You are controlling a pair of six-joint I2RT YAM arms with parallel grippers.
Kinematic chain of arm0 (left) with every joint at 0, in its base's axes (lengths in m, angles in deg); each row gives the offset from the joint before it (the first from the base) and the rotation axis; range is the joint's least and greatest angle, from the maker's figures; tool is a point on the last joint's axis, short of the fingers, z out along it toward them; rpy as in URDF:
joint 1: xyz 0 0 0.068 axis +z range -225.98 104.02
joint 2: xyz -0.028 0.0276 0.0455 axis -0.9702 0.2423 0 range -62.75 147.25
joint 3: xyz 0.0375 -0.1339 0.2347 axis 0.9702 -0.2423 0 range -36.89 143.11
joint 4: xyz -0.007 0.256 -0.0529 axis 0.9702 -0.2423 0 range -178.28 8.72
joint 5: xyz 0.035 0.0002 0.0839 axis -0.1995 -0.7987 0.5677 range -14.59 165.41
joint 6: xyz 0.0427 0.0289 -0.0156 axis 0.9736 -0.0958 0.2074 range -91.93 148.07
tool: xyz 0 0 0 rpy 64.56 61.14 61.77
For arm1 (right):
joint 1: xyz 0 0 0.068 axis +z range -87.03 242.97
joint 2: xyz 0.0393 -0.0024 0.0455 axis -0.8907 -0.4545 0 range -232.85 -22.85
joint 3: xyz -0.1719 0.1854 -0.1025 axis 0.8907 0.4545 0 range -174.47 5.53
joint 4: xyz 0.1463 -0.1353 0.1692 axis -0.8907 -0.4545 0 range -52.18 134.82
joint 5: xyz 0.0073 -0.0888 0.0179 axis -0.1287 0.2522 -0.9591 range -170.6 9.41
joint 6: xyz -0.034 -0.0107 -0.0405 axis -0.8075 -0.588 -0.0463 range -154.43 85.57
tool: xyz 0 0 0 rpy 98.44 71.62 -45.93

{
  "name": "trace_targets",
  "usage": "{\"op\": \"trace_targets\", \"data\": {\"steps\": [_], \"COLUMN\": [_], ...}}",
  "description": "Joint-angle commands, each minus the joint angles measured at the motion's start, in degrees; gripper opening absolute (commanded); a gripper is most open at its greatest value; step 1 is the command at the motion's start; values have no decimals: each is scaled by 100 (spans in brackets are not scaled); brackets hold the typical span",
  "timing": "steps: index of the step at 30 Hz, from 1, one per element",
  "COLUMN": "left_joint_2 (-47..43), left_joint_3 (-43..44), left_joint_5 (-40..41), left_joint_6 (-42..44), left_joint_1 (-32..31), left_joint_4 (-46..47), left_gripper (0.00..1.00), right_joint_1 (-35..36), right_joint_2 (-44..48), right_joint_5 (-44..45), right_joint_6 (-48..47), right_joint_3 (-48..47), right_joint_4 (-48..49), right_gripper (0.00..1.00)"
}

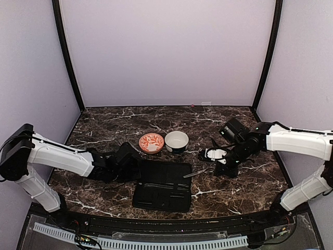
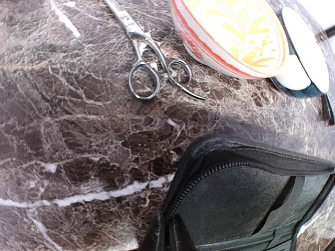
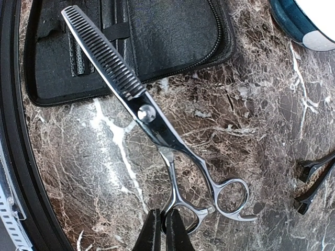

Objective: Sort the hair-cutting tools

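The dark marble table [image 1: 104, 125] bore an open flat black zip case [image 1: 161, 185], the left gripper [image 1: 138, 167] closed at its edge; silvery ring-handled scissors [image 2: 127, 26] lay beside an orange-patterned bowl [image 2: 199, 42]; the right gripper [image 3: 162, 230] clamped the handle of silvery toothed scissors [image 3: 146, 112].

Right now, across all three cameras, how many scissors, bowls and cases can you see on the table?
Scissors: 2, the plain scissors and the thinning shears
Bowls: 2, the orange-patterned bowl and the white bowl
Cases: 1, the black case
Total: 5
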Motion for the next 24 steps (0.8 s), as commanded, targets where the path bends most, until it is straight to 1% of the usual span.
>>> {"op": "trace_targets", "data": {"steps": [1, 3, 5, 8, 10, 13, 14, 16, 19, 24], "left_joint_2": [-397, -582, -799, -1022, -1058, -811, -640, -411, -35, 374], "left_joint_3": [61, 275, 407, 495, 532, 813, 897, 982, 1122, 1160], "left_joint_5": [140, -69, -384, -1379, -2109, -2224, -2268, -2088, -1726, -1819], "left_joint_6": [396, 1081, 1901, 3169, 3814, 4276, 4452, 4781, 5043, 5594], "left_joint_1": [-17, -52, -138, -390, -774, -1340, -1436, -1610, -1661, -1660], "left_joint_4": [-95, -323, -468, -649, -756, -1303, -1415, -1515, -1642, -1482], "left_gripper": [23, 34, 41, 48, 55, 55, 54, 54, 54, 53], "right_joint_1": [74, 75, 67, 58, 60, 65, 66, 58, -3, -93], "right_joint_2": [-49, -1, 107, 328, 434, 505, 520, 527, 523, 618], "right_joint_5": [-19, 52, 155, 242, 313, 394, 417, 499, 852, 855], "right_joint_6": [101, 92, 83, 22, -9, 22, 44, 69, 134, 142], "right_joint_3": [-122, -133, -127, -47, 43, 174, 209, 240, 298, 302], "right_joint_4": [8, 11, 9, 19, 35, 107, 137, 178, 307, 248], "right_gripper": [0, 0, 0, 0, 0, 0, 0, 0, 0, 0]}}
